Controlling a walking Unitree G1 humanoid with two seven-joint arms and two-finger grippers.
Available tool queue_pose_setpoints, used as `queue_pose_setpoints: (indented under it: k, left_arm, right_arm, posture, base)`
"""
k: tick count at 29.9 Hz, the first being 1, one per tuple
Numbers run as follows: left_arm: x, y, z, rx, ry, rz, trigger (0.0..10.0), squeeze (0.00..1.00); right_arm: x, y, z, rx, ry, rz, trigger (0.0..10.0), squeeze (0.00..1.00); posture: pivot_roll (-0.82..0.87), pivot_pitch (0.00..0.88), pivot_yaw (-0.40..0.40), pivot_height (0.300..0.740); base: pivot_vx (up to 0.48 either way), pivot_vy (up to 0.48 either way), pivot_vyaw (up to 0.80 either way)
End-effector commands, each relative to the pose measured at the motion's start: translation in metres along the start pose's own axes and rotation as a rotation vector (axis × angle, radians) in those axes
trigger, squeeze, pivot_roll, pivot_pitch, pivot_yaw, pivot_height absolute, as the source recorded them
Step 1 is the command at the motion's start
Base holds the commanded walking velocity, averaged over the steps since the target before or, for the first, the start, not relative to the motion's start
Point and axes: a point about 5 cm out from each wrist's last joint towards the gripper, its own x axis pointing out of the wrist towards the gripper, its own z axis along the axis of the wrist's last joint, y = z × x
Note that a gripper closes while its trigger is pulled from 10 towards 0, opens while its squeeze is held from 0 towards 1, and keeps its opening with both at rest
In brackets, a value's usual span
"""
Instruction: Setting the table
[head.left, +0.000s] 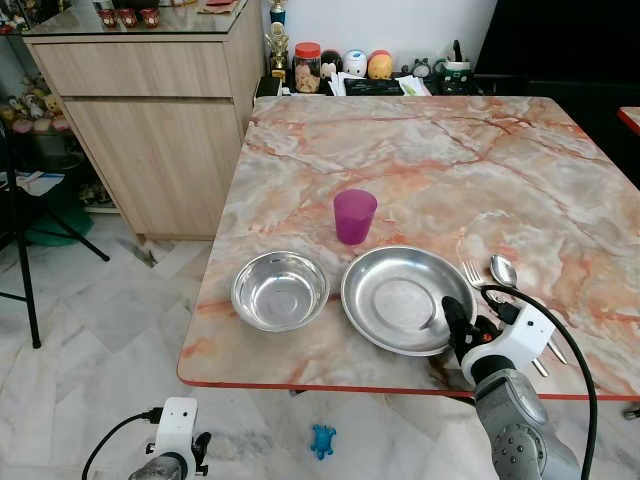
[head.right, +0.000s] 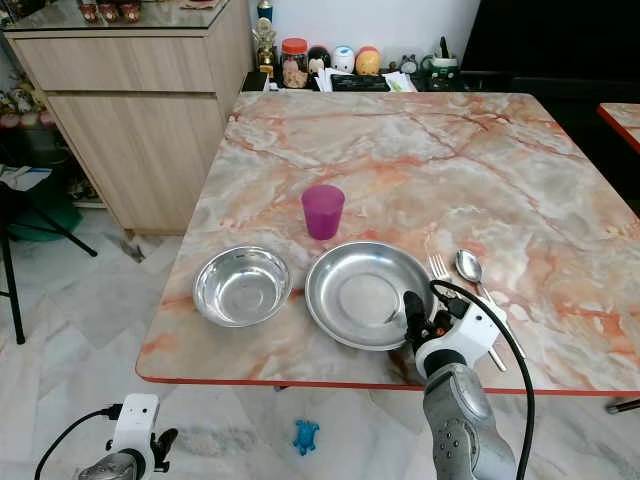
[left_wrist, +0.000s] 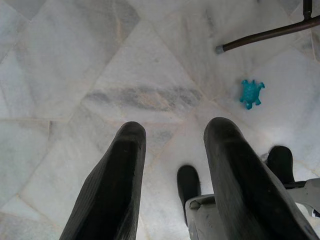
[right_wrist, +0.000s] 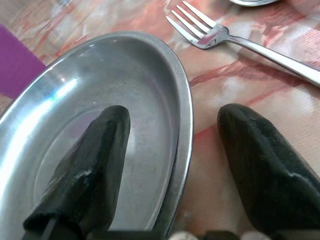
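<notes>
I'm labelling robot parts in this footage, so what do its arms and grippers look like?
The right arm is a silver-grey rounded tube ending in a white wrist block, with a black cable looping over it. The right gripper has two long, matte black, rounded fingers. The left gripper has the same black fingers; its wrist is white with a black cable.

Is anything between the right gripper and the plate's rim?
Nothing visible. The right gripper is open and straddles the near right rim of the plate, one finger over the dish, the other over the table, short of the fork.
</notes>
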Motion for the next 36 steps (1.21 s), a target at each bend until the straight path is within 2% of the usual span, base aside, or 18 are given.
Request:
queue_pose_setpoints:
  k: [1,2,3,12,20,22,26,33,36]
  left_arm:
    - [-0.002,-0.002,-0.009,0.011,0.042,-0.009,10.0,0.0]
    - [-0.002,-0.002,-0.009,0.011,0.042,-0.009,10.0,0.0]
    - [-0.002,-0.002,-0.009,0.011,0.043,-0.011,10.0,0.0]
    - [-0.001,-0.003,-0.009,0.018,0.047,-0.014,10.0,0.0]
    - [-0.001,-0.004,-0.009,0.031,0.056,-0.016,10.0,0.0]
    - [-0.001,-0.004,-0.009,0.031,0.054,-0.019,10.0,0.0]
    - [-0.001,-0.005,-0.008,0.029,0.053,-0.019,10.0,0.0]
    - [0.0,-0.005,-0.008,0.034,0.052,-0.023,10.0,0.0]
    - [0.0,-0.006,-0.007,0.031,0.043,-0.024,10.0,0.0]
  right_arm:
    - [0.001,-0.003,-0.005,-0.016,0.026,-0.017,9.9,0.0]
    - [0.001,-0.003,-0.005,-0.016,0.026,-0.017,9.9,0.0]
    - [0.001,-0.004,-0.005,-0.018,0.027,-0.027,0.0,0.0]
    - [0.002,-0.002,-0.005,-0.019,0.026,-0.016,0.0,0.0]
    - [0.002,0.005,-0.005,-0.07,0.027,0.005,0.0,0.0]
    - [0.002,0.006,-0.007,-0.135,0.042,0.01,0.0,0.0]
    - [0.002,0.005,-0.007,-0.13,0.041,0.008,0.0,0.0]
    - [0.001,0.007,0.002,-0.139,-0.026,0.0,0.0,0.0]
    - [0.001,0.006,0.007,-0.215,-0.054,0.001,0.0,0.0]
  posture:
    - [-0.02,0.061,-0.015,0.74]
    - [-0.02,0.061,-0.015,0.74]
    - [-0.02,0.06,-0.015,0.74]
    - [-0.02,0.061,-0.014,0.74]
    - [-0.02,0.059,-0.015,0.74]
    - [-0.01,0.059,-0.016,0.74]
    - [-0.01,0.058,-0.017,0.74]
    - [-0.01,0.06,-0.016,0.74]
    - [-0.01,0.061,-0.015,0.74]
  base:
    - [0.0,0.0,0.0]
    - [0.0,0.0,0.0]
    - [0.0,0.0,0.0]
    - [0.0,0.0,0.0]
    - [0.0,0.0,0.0]
    - [0.0,0.0,0.0]
    - [0.0,0.0,0.0]
    - [0.0,0.0,0.0]
    - [0.0,0.0,0.0]
